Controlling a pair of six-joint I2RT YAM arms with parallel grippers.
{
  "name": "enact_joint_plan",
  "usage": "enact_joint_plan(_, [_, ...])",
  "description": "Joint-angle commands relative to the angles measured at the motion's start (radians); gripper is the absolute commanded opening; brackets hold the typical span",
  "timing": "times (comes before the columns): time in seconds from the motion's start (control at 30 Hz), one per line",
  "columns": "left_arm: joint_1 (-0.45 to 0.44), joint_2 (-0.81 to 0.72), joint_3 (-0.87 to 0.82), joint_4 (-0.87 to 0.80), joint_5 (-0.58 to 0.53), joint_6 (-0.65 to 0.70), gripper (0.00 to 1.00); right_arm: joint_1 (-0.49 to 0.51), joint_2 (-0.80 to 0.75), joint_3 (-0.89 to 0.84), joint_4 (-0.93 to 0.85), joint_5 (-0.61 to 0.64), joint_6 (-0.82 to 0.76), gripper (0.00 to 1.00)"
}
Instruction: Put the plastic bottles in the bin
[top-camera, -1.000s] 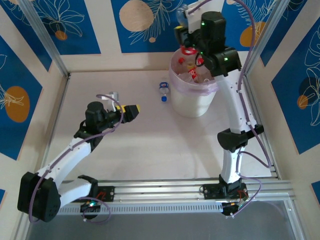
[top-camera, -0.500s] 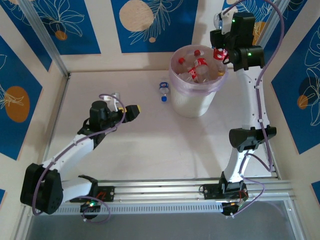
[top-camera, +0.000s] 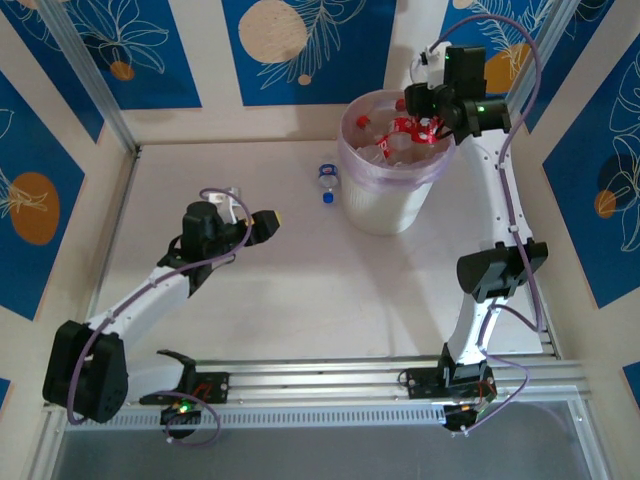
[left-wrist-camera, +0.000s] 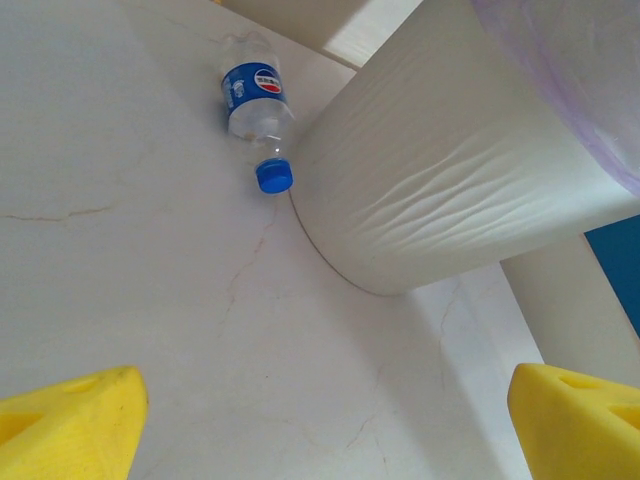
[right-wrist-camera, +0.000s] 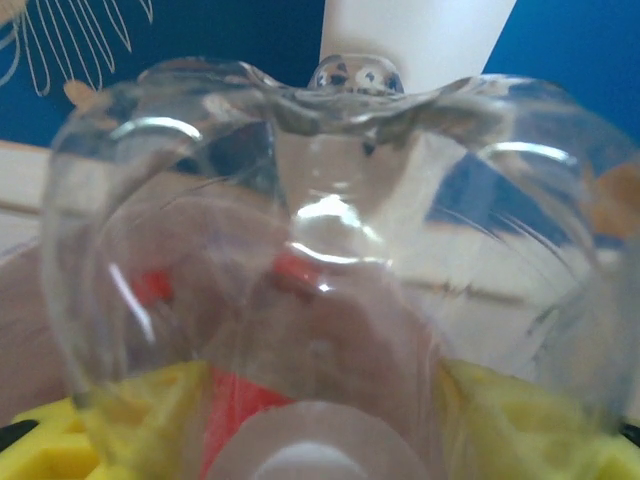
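Plastic bottle (right-wrist-camera: 320, 230), clear, its red label blurred at close range, sits clamped in right gripper (right-wrist-camera: 320, 425) over the bin (top-camera: 385, 205); left gripper (left-wrist-camera: 320, 410) stands wide.

The left arm (top-camera: 140, 300) is being held low over the tabletop (top-camera: 300, 290), reaching from its base at 7 o'clock toward the middle. The left pincer (top-camera: 264, 222) is being pointed to 3 o'clock, with its yellow fingertips (left-wrist-camera: 70, 420) being held wide apart. The right arm (top-camera: 490, 270) is being held tall from 5 o'clock up to 1 o'clock, bent at the elbow, with the wrist being aimed to 9 o'clock. The right pincer (right-wrist-camera: 320, 430) is being held closed on a clear plastic bottle (right-wrist-camera: 320, 230), with yellow pads being pressed to both its sides.
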Motion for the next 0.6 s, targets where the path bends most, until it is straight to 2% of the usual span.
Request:
enact_joint_plan(0.0, [0.008, 0.010, 0.025, 0.015, -0.011, -0.015, 0.92, -0.004, 0.014, -0.034, 0.006, -0.034, 0.026, 0.58])
enact_joint_plan(0.3, [0.008, 0.039, 0.027, 0.032, -0.010, -0.029, 0.92, -0.023, 0.044, -0.086, 0.001, -0.085, 0.048, 0.64])
enact_joint_plan(0.47, [0.008, 0.068, 0.041, 0.039, -0.003, -0.040, 0.92, -0.027, 0.079, 0.053, -0.077, -0.102, 0.046, 0.78])
enact_joint_plan(0.57, [0.008, 0.083, 0.046, 0.053, 0.007, -0.049, 0.92, -0.028, 0.088, 0.141, -0.113, -0.115, 0.047, 0.80])
